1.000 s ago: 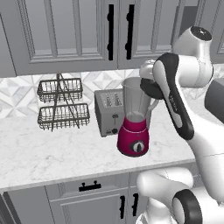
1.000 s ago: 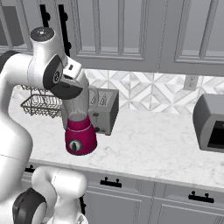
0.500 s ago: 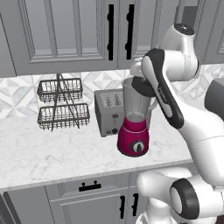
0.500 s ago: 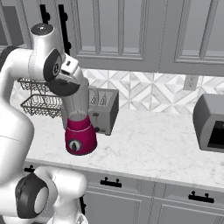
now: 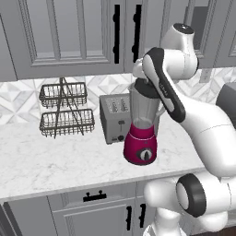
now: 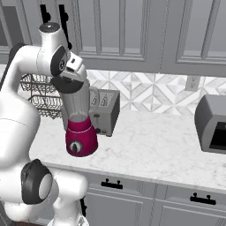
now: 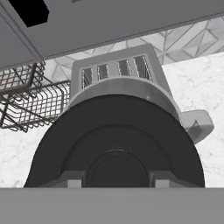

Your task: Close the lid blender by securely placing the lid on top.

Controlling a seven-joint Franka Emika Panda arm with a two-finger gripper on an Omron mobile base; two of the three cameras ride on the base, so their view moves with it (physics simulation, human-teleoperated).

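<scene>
On the left of the marble counter [image 5: 41, 166] stands a two-level wire basket rack [image 5: 64, 110], close beside the toaster. Next comes the silver toaster [image 5: 115, 117], just behind the blender [image 5: 143, 124], whose magenta base sits near the front edge of the counter. The dark lid [image 7: 116, 144] is at the jar's mouth, tilted a little, with the gripper [image 6: 73, 73] right above it. Whether the fingers hold the lid I cannot tell. To the right the counter is open until the microwave [image 6: 212, 123].
</scene>
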